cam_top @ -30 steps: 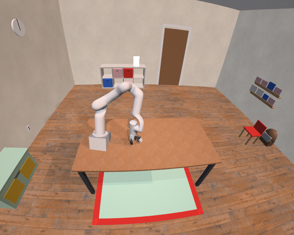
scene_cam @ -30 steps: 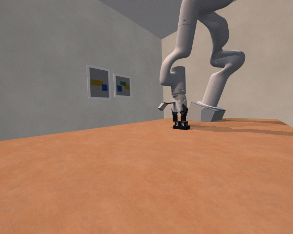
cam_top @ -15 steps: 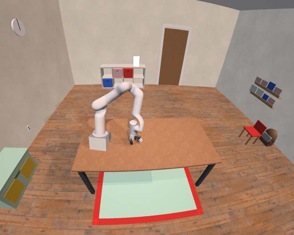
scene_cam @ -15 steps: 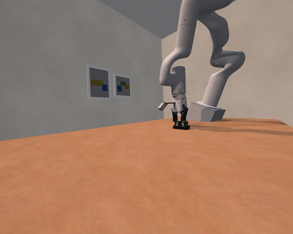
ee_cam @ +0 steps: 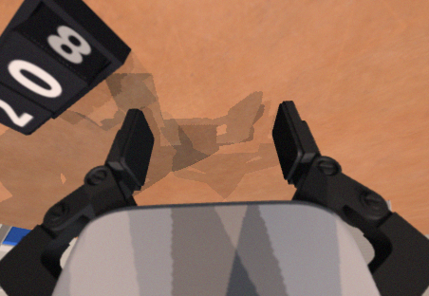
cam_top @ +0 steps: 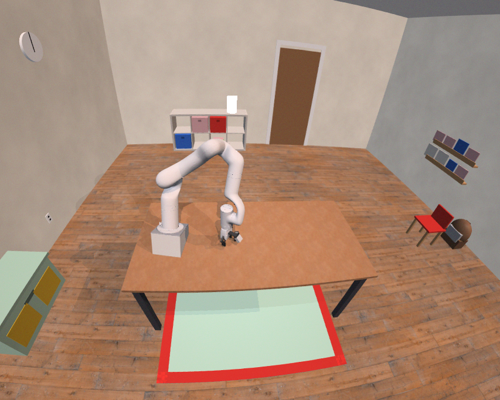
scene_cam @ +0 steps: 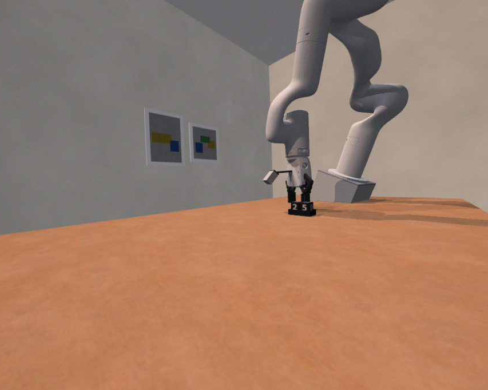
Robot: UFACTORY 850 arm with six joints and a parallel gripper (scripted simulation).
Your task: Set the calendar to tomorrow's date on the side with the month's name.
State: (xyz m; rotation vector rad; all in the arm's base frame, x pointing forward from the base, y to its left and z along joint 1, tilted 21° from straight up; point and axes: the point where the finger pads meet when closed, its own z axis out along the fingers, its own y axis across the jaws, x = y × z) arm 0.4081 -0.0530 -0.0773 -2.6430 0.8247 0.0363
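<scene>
1. A white robot arm (cam_top: 234, 172) (scene_cam: 309, 54) is reaching over an orange-brown desk (cam_top: 302, 258) (scene_cam: 235, 293) (ee_cam: 342, 45) from a pale block base (cam_top: 165, 246) (scene_cam: 325, 186) near the desk's left edge, as the top view is showing it.
2. Its black pincer (cam_top: 228, 240) (scene_cam: 298, 201) (ee_cam: 211, 120) is pointing downward, between the back and front edges of the desk, and is sitting closer to the left edge than to the right one.
3. The two fingers are standing wide apart, facing each other, and nothing is filling the space between them.
4. The black calendar (scene_cam: 301, 209) (ee_cam: 47, 64) is resting on the desk, outside the pincer's grasp. In the exterior view it is appearing in front of and below the fingertips; in the wrist view it is lying toward the upper left corner, beyond the left-hand finger in that picture.
5. Facing the exterior view, the calendar's cubes are showing a white 2 and 5, side by side in the tray (scene_cam: 301, 213) (ee_cam: 95, 18). The wrist view is showing 8, 0 and 2.
6. From the top view the pincer is looking tiny, and the calendar is perhaps being hidden by it; its exact distance from the desk's corners is remaining unclear.
</scene>
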